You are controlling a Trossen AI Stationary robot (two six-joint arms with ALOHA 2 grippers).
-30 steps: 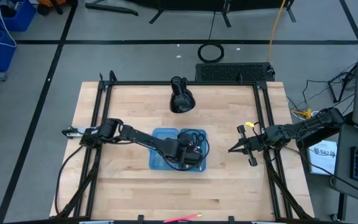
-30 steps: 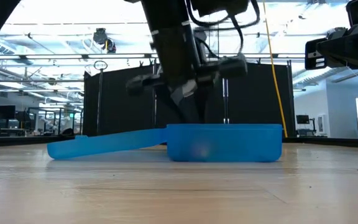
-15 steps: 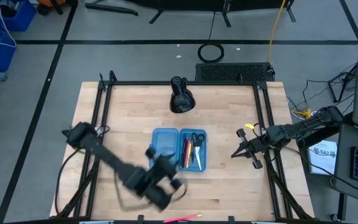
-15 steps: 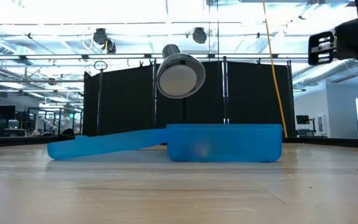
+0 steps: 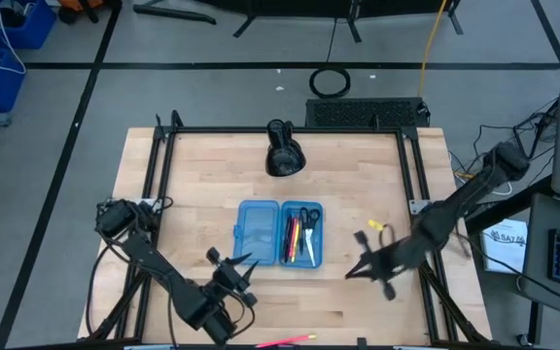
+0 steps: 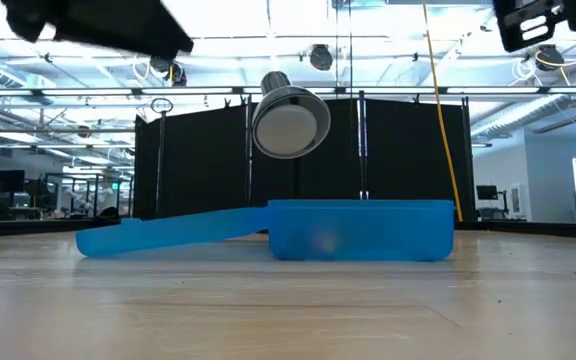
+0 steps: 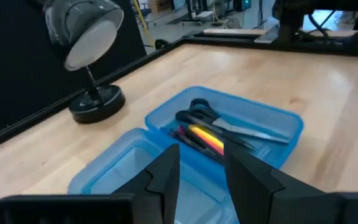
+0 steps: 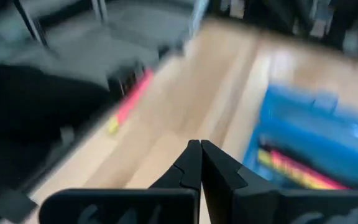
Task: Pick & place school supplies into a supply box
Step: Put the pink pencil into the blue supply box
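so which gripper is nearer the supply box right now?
Left, narrowly. The left gripper is off the near-left corner of the supply box, empty and open. The right gripper hangs shut off the box's right side, a little farther out.

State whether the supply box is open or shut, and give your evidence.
Open. The supply box lies with both halves spread flat, pens and scissors showing in one half.

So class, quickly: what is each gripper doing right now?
Left gripper: open, holding nothing, near the table's front edge.
Right gripper: shut, empty, right of the supply box.
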